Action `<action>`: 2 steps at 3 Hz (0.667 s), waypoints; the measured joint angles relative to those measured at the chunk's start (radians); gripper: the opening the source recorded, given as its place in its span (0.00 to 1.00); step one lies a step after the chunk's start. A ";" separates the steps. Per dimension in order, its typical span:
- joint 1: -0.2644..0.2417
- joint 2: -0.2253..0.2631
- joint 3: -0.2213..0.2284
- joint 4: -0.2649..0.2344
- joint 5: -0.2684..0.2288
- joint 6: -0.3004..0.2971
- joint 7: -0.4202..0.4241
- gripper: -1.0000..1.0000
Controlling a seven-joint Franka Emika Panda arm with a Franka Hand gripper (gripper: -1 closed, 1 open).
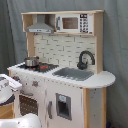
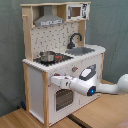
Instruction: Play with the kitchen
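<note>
Tall white and light-wood toy kitchen with grey hood, black faucet and steel pot is standing at frame centre in both exterior views. White robot arm's hand is reaching against the kitchen's oven front, lower centre of the second exterior view; whether its fingers are open or closed cannot be told.

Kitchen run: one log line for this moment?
arm: at kitchen front, above oven door in second exterior view | gripper: near front panel, contact unclear | pot: on stovetop | sink: empty
</note>
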 joint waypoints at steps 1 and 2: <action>0.000 0.000 0.000 0.001 0.000 0.000 0.104 0.00; 0.000 0.000 0.000 0.002 0.000 0.000 0.221 0.00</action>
